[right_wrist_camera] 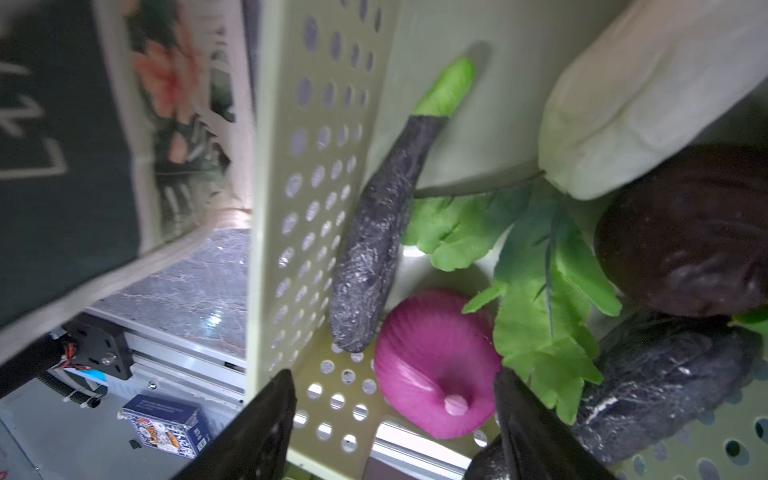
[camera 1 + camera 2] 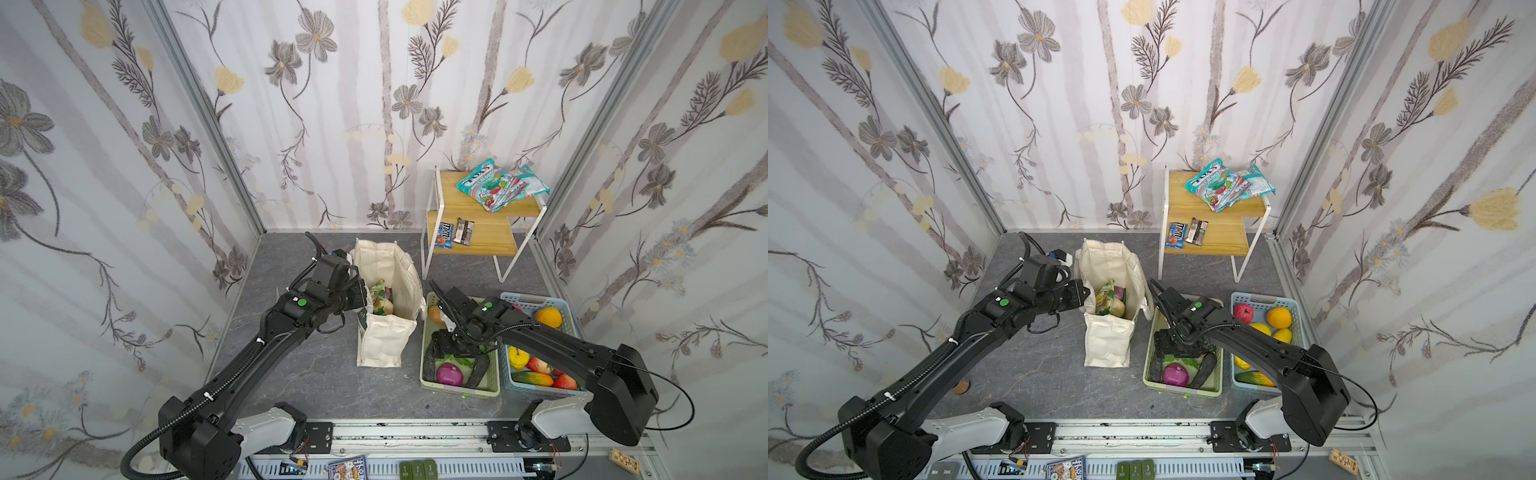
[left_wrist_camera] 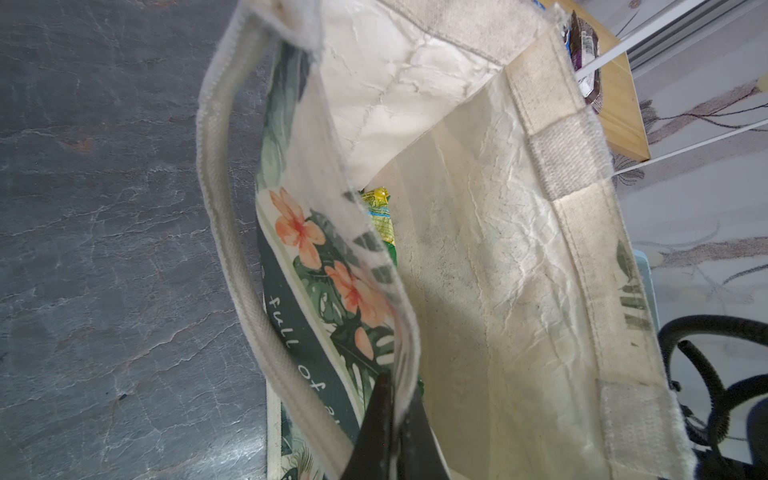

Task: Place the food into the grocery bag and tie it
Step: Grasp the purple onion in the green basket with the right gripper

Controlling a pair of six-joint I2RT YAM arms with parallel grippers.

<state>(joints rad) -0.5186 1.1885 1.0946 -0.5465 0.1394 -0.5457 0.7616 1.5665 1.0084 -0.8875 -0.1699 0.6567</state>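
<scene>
The cream grocery bag stands open on the grey floor. My left gripper is shut on its left rim, pinching the fabric. Inside the bag lie a yellow-green snack packet, a purple onion and a tan potato. My right gripper hangs open in the pale green basket, one finger on each side of a purple onion. Beside that onion lie a dark long vegetable with a green tip, green leaves and a dark avocado.
A blue basket of toy fruit stands right of the green one. At the back right a wooden shelf carries teal-red snack packets and candy bars. The arms' rail runs along the front edge.
</scene>
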